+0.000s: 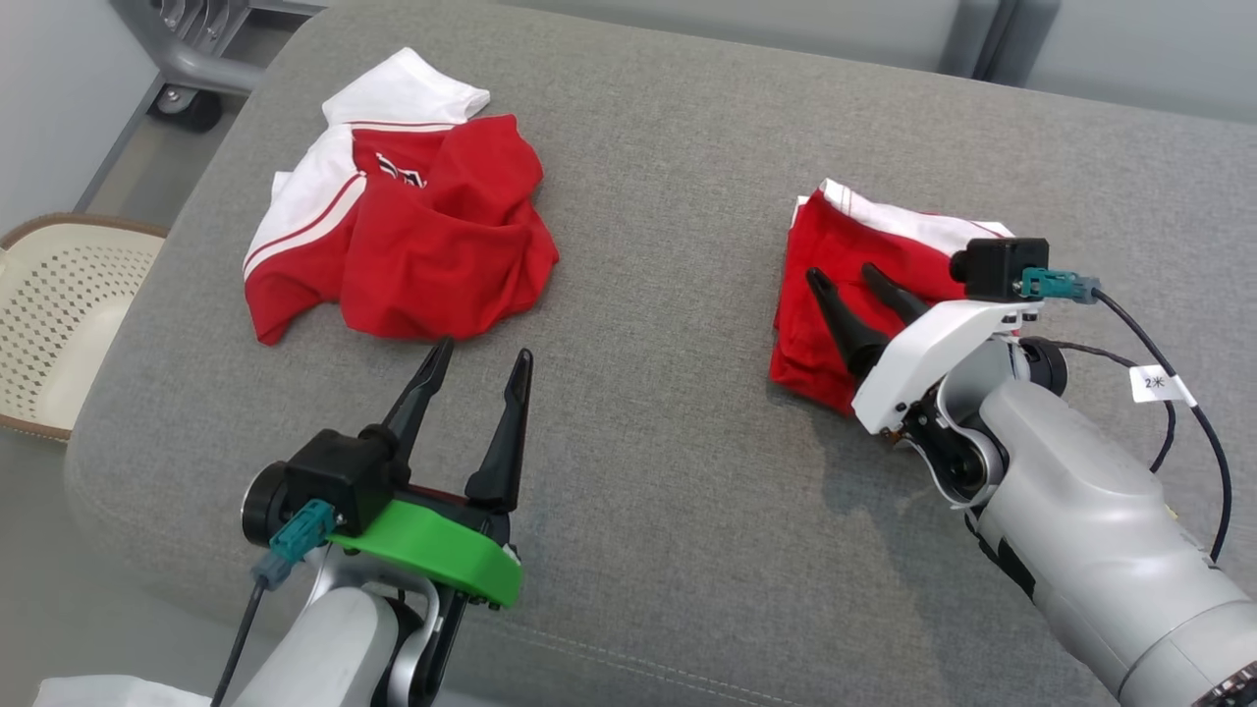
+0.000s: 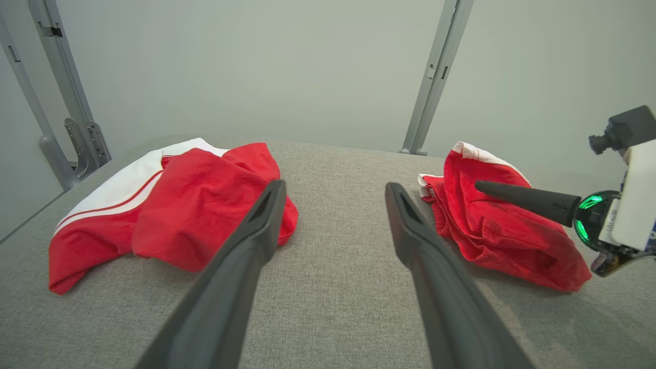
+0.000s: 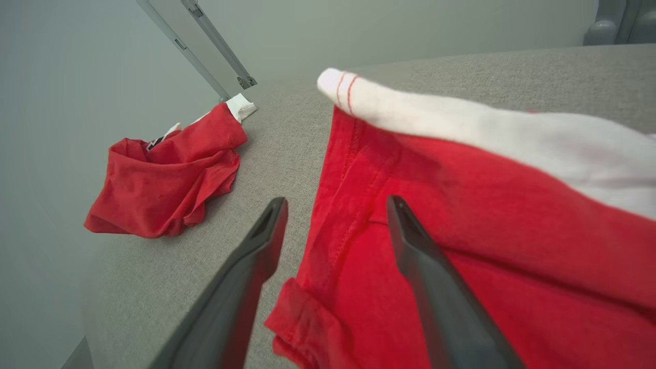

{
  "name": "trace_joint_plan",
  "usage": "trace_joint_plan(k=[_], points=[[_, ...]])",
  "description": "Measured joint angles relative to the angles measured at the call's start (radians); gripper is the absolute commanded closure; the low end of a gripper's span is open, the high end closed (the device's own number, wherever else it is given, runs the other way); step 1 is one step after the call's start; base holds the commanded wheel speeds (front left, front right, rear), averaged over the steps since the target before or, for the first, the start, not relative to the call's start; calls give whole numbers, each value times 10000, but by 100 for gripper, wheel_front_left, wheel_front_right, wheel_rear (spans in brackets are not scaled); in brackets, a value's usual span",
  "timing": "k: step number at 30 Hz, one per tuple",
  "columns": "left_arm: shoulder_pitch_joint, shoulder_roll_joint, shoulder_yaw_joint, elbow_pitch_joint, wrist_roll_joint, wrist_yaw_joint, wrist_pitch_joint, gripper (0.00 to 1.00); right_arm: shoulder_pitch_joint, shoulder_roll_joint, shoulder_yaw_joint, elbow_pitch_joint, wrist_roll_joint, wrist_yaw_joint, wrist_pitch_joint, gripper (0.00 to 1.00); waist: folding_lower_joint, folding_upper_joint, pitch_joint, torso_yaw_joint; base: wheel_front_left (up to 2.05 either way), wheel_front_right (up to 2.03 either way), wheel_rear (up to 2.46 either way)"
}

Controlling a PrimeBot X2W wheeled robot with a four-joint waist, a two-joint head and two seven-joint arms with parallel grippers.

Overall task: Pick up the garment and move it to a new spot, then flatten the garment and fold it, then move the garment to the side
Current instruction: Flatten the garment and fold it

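Two red-and-white garments lie on the grey cushion (image 1: 668, 442). One is crumpled at the far left (image 1: 393, 236) (image 2: 195, 205) (image 3: 164, 179). The other is folded small at the right (image 1: 854, 245) (image 2: 492, 236) (image 3: 487, 215), its white band on the far side. My right gripper (image 1: 842, 272) (image 3: 337, 200) is open low over this folded garment's left edge, both fingers above the red cloth, holding nothing. One of its fingers (image 2: 523, 197) shows in the left wrist view. My left gripper (image 1: 486, 349) (image 2: 335, 184) is open and empty, just short of the crumpled garment.
A cream perforated basket (image 1: 59, 314) stands on the floor left of the cushion. A grey metal frame with a wheel (image 1: 187, 69) sits beyond the far left corner. The cushion's front edge runs close to both arms.
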Motion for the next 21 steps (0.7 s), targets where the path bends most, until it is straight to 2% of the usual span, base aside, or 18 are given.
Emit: trace_joint_plan(k=[9, 16, 21], points=[[205, 105, 61, 0, 0, 0, -2, 0, -115, 199, -351, -477, 234, 107, -414, 0, 0, 0, -253, -483, 0, 0, 0], [241, 136, 27, -52, 2, 0, -2, 0, -92, -673, -936, -384, 508, 79, -502, 0, 0, 0, -381, -784, 0, 0, 0], [247, 136, 15, -163, 2, 0, -2, 0, 184, -892, -1377, -23, 1035, -119, -334, 0, 0, 0, -254, -824, 0, 0, 0]])
